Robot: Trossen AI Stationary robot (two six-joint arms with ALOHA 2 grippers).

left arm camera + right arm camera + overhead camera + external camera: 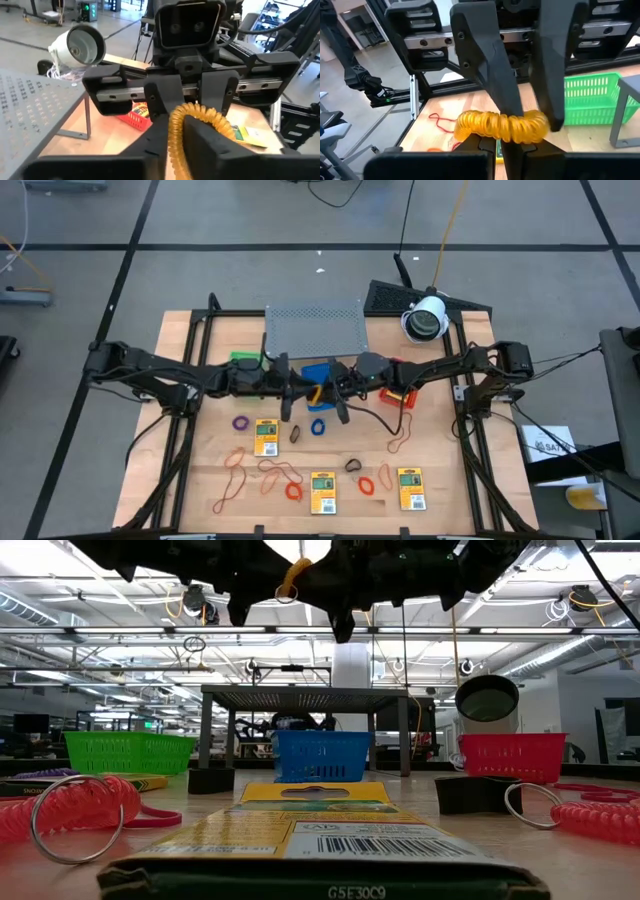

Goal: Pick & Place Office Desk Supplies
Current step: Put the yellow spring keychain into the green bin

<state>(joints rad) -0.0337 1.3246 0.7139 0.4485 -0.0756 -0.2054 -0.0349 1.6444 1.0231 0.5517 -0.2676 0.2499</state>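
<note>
Both grippers are meeting mid-air above the blue tray (318,372): the left gripper (289,392) is closing on the yellow coil ring (315,394) and the right gripper is pinching it. Packets (265,437), rubber bands (232,480) and rings (240,422) are lying unsorted on the table (180,450); most work is remaining.

The table (440,480) looks like pale matt wood, the shelf (315,330) perforated grey metal, the yellow coil (502,125) glossy ribbed plastic, the packets (322,492) printed card

your high cam looks straight down on the table (200,470), low cam sits at tabletop level facing the room, wrist cams point-blank, face to face, all catching the same yellow coil (197,122)
</note>
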